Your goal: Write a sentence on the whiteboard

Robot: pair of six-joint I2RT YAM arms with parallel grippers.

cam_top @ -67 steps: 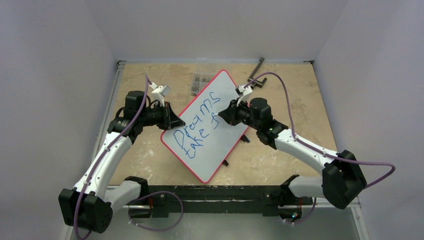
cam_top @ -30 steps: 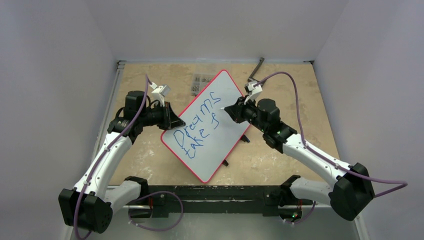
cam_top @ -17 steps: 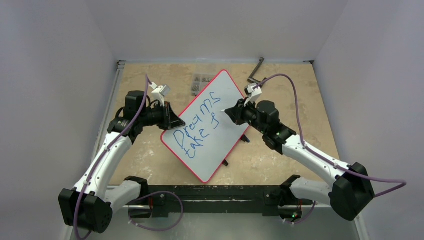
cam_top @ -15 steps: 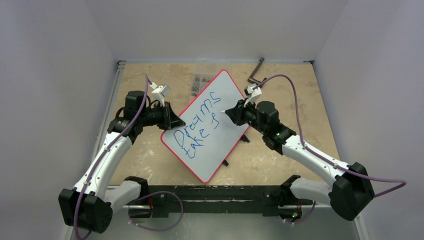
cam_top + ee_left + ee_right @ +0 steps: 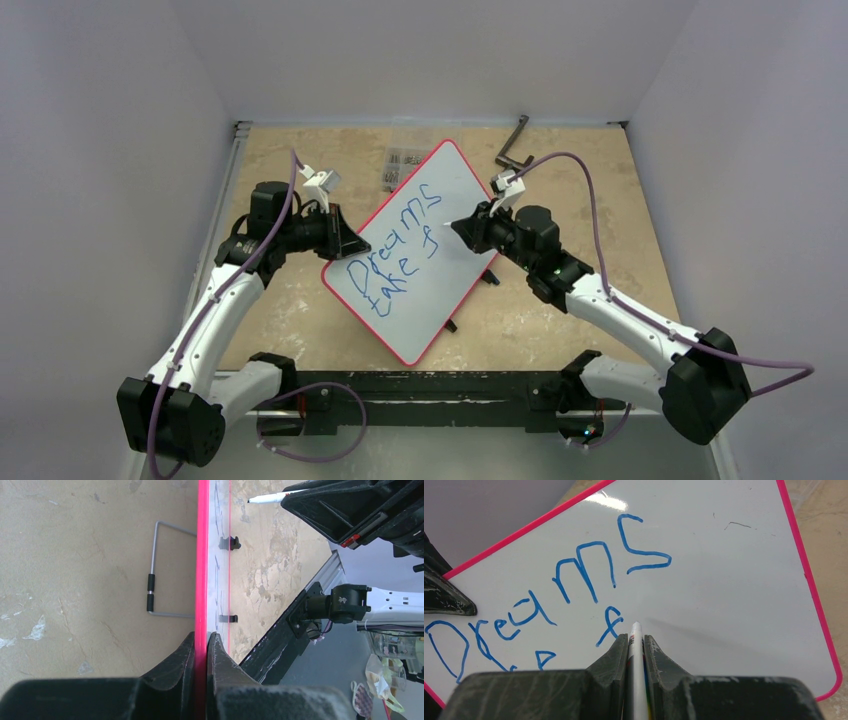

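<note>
The whiteboard (image 5: 440, 285), white with a thin red rim, stands tilted in the middle of the table. My left gripper (image 5: 352, 243) is shut on its left edge; the left wrist view shows the red rim (image 5: 202, 555) pinched between the jaws. The sentence (image 5: 395, 245) in blue reads "Dreams" over "take f"; it also shows in the right wrist view (image 5: 584, 575). My right gripper (image 5: 462, 228) is shut on a white marker (image 5: 635, 645), whose tip points at the board just right of the "f" (image 5: 609, 625). The marker tip also shows in the left wrist view (image 5: 267, 498).
A clear divided box of dark pieces (image 5: 402, 162) lies behind the board. A black L-shaped bar (image 5: 512, 140) lies at the back right. Black clips (image 5: 490, 277) sit by the board's lower right edge. A wire stand (image 5: 156, 570) lies behind the board.
My right gripper with the marker has drawn back to the right from the "f", off the board's face. The left arm and the board have stayed still. The lettering is unchanged.
</note>
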